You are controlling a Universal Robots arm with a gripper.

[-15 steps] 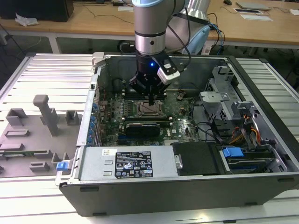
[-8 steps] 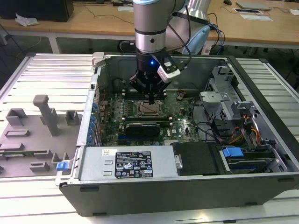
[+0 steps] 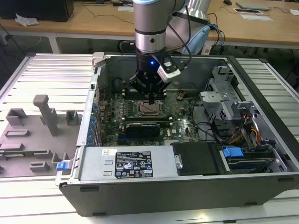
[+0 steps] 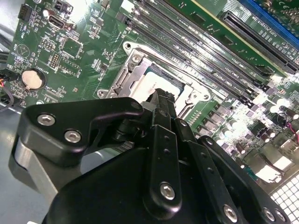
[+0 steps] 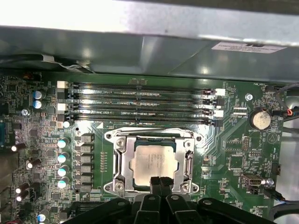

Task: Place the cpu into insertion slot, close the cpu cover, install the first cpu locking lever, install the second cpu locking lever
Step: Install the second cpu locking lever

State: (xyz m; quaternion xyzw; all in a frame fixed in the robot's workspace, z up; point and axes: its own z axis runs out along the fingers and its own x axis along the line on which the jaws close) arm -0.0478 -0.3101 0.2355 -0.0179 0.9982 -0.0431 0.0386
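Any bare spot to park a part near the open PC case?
Free: ribbed table at the exterior view's left, between case wall and grey fixtures. Crowded: motherboard under the hand, around the cpu; drive bay side is cabled.

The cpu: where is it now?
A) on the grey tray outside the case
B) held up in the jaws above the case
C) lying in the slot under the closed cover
C: the cpu lies in the slot, framed by the cover, in the first wrist view.
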